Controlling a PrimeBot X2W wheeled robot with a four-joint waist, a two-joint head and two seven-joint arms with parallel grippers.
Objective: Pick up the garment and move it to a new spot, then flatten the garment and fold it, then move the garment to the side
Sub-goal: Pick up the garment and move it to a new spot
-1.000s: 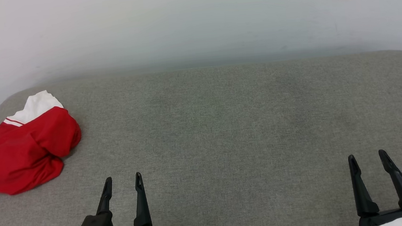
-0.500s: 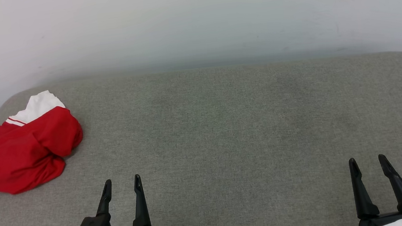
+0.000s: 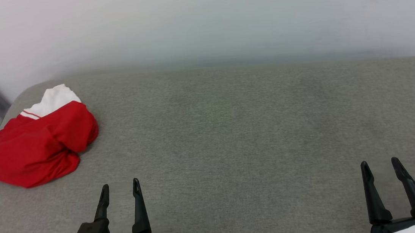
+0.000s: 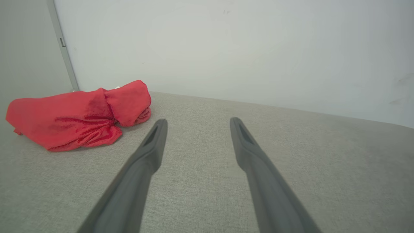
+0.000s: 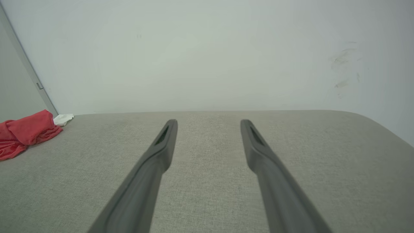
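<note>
Since a second ago: head camera swung left, garment itself unmoved | head: crumpled red soft-fabric garment with white sleeve [image 3: 39, 148] at far-left corner of grey upholstered surface [image 3: 232, 137]; left gripper [image 3: 120, 184] and right gripper [image 3: 379, 161] spread wide, empty | left wrist: garment ahead-left, apart from fingers | right wrist: garment far left | step: pickup not begun; next, likely left arm reaches left to the garment's heap.

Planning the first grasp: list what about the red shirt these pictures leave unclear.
- Head view: the red shirt lies crumpled; its own folds hide the neckline and any print.
- Right wrist view: the picture's left edge cuts the shirt off; the white sleeve is too small to show its trim.
- Left wrist view: red folds hide nearly all of that sleeve.
</note>
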